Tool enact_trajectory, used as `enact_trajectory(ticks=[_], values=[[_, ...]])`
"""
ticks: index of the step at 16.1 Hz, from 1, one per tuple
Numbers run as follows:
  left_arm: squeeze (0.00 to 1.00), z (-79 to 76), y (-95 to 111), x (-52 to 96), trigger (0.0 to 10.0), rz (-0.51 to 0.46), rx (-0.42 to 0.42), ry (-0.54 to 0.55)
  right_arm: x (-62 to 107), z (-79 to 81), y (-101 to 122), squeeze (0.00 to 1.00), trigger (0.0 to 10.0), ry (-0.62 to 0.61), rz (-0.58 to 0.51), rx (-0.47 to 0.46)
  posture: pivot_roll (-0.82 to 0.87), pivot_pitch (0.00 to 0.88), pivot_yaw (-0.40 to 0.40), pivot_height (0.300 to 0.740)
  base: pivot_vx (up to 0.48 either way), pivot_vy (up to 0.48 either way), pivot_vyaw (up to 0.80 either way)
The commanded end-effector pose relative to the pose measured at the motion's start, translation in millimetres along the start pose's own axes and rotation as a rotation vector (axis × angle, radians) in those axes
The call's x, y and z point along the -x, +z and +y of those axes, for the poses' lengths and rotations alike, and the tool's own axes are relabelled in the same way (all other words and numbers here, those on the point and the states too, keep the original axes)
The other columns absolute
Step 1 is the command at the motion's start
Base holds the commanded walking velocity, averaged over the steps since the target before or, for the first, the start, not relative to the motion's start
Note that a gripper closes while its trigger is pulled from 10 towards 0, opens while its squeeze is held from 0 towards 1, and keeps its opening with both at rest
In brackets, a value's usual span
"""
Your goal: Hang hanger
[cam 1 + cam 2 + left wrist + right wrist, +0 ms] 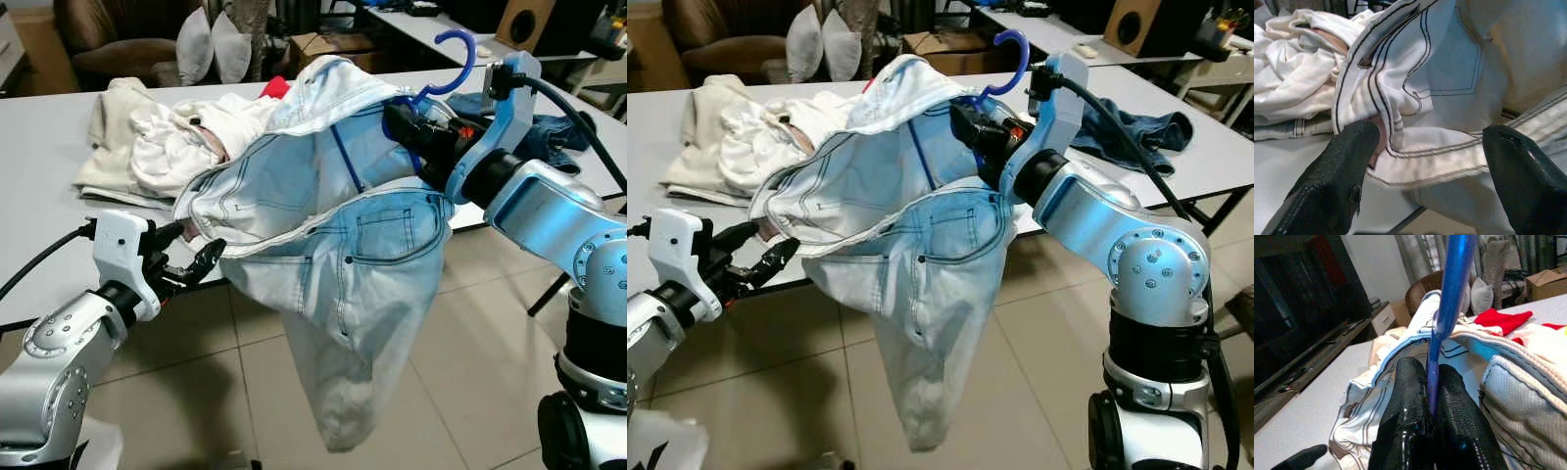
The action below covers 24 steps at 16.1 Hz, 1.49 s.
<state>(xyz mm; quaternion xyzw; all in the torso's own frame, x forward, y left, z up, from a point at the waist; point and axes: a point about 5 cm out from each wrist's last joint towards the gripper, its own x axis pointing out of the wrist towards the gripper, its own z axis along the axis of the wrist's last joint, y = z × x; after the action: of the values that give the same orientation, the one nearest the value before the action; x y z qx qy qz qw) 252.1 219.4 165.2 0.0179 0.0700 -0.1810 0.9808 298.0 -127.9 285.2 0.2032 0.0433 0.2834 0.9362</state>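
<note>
Nearest us, our left gripper [196,262] waits spread by the waistband of the pale blue denim jeans [343,255]. Our right gripper [1431,396] pinches the blue plastic hanger [453,61], jeans draped on it above the white table [39,147]. Lifted; hanging remains, we judge.
</note>
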Motion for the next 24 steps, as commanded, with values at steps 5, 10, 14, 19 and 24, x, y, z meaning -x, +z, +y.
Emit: enact_trajectory(ticks=[5,10,14,19,24], values=[[0.0,-6.4,10.8,-8.9,10.0,-0.052,-0.037,0.05,16.3,-1.7,10.5,0.0,10.0,0.044,-0.057,0.043,-0.12,0.0,-0.02,0.74,0.0,-0.401,0.0],[0.0,-6.0,9.7,-15.8,10.0,-0.048,-0.044,0.049,25.4,-2.2,12.1,0.0,10.0,0.061,-0.063,0.061,-0.15,0.0,-0.006,0.74,0.0,-0.403,0.0],[0.0,-1.3,10.2,-7.2,10.0,-0.039,-0.055,0.07,26.8,-7.3,12.4,0.0,10.0,0.074,-0.05,0.086,-0.12,0.0,-0.025,0.74,0.0,-0.402,0.12],[0.0,15.6,18.5,-0.2,10.0,-0.072,-0.048,0.111,30.6,-10.8,5.0,0.0,10.0,0.075,-0.013,0.074,-0.13,0.0,-0.049,0.74,0.0,-0.281,0.68],[0.0,19.2,-3.9,16.8,10.0,0.042,-0.027,0.1,32.3,-29.6,-24.0,0.0,10.0,0.058,0.092,0.058,-0.1,0.0,-0.064,0.74,0.0,0.0,0.78]])
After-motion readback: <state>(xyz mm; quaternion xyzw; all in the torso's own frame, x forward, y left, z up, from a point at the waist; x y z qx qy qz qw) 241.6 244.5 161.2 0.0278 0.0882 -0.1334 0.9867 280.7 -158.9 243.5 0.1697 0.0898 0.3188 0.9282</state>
